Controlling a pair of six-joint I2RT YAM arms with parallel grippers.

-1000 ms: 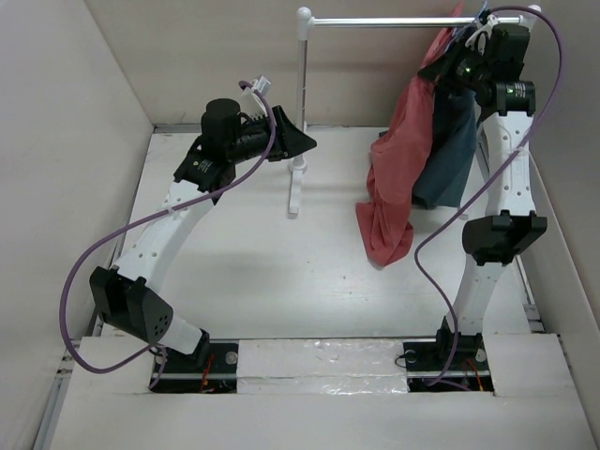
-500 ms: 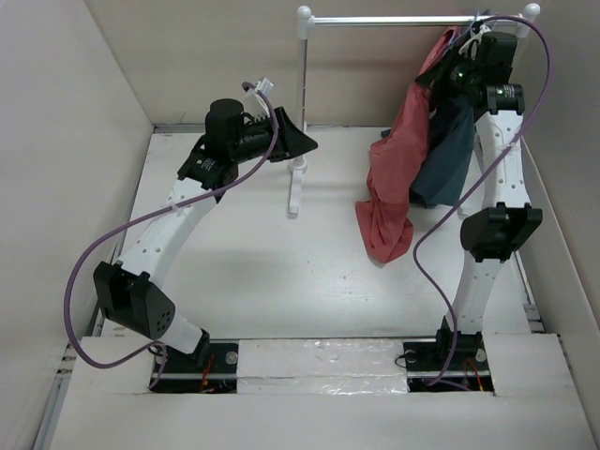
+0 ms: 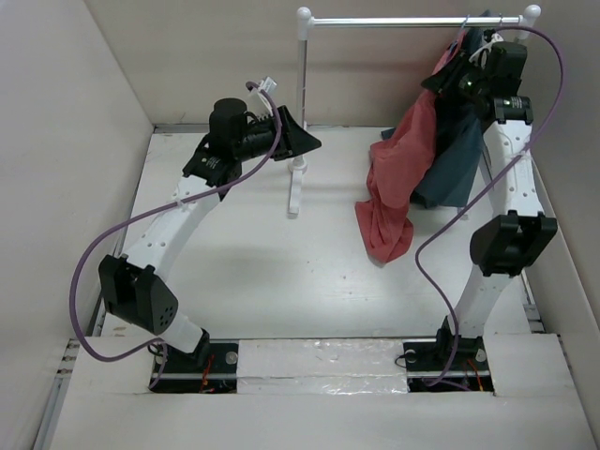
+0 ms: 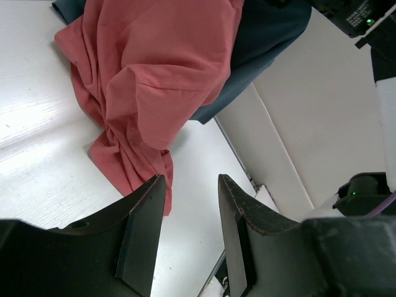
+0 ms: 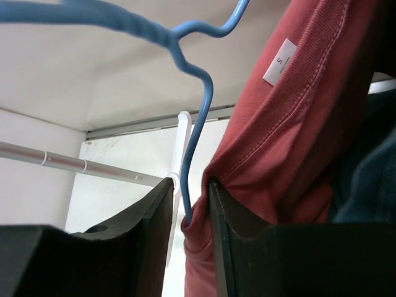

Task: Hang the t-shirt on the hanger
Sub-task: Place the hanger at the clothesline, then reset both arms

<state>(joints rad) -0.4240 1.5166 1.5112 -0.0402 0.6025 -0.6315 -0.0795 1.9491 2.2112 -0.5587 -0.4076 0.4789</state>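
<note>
The coral-red t-shirt (image 3: 398,178) hangs from high at the back right and its lower end drapes down to the table. My right gripper (image 3: 448,77) is up just below the rack's rail (image 3: 394,21). In the right wrist view my right gripper (image 5: 190,182) is opening around the pale-blue wire hanger (image 5: 207,93) together with the t-shirt's collar fabric (image 5: 291,124); the wire runs down into the collar between the jaws. My left gripper (image 3: 302,141) is open and empty beside the rack's post (image 3: 302,94). In its wrist view it (image 4: 189,179) points towards the t-shirt (image 4: 154,62).
A dark teal-blue garment (image 3: 450,159) hangs behind the t-shirt and also shows in both wrist views (image 4: 266,37) (image 5: 371,167). The white rack stands at the back, its foot on the table (image 3: 293,202). Side walls close in on both sides.
My right gripper has moved down slightly and its jaws have begun to open. My left arm has shifted slightly, its gripper still open.
</note>
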